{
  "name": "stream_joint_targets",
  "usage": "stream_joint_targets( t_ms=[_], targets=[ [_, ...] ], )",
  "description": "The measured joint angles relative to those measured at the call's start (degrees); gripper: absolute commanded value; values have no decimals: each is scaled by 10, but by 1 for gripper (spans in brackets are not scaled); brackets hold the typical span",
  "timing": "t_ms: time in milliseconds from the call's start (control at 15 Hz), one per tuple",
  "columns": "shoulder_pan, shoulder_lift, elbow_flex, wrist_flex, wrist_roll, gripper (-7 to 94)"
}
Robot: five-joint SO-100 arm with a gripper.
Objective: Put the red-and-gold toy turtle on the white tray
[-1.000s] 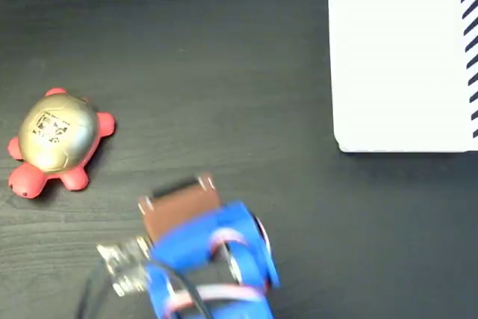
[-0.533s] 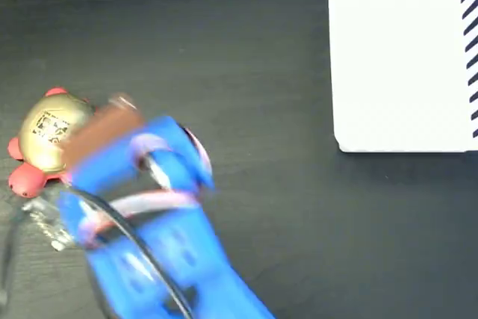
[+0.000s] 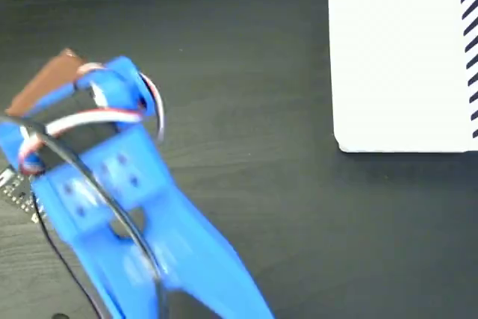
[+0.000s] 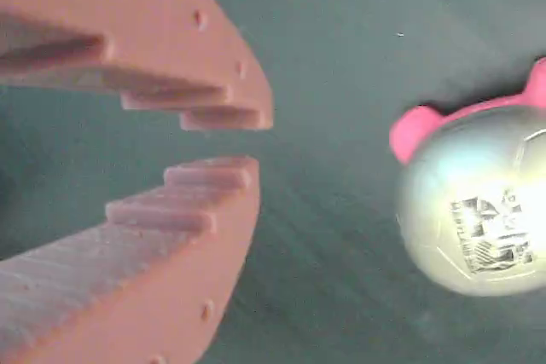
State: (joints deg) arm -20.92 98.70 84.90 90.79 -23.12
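In the wrist view the red-and-gold toy turtle [image 4: 478, 206] lies at the right on the dark table, its gold shell with the printed mark facing up and two coral-red limbs showing. My gripper [image 4: 235, 142] is to the left of it, apart from it. Its terracotta jaws stand a narrow gap apart with nothing between them. In the fixed view the blue arm [image 3: 112, 184] covers the left side and hides the turtle; only the gripper's brown top [image 3: 45, 84] shows there. The white tray [image 3: 403, 65] with dark diagonal stripes lies at the top right, far from the gripper.
The dark wood-grain table [image 3: 261, 72] stretches bare between the arm and the tray. Black cables [image 3: 97, 199] run along the arm. A small circuit board [image 3: 15, 188] shows at the left edge.
The arm has swung from the bottom centre up and to the left, over the turtle, which it now hides in the fixed view. The tray has not moved.
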Motion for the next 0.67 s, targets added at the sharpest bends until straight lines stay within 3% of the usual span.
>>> stream_joint_targets(
  t_ms=[667],
  targets=[
    [-40, -173, -159, 51, -66, 0]
  ],
)
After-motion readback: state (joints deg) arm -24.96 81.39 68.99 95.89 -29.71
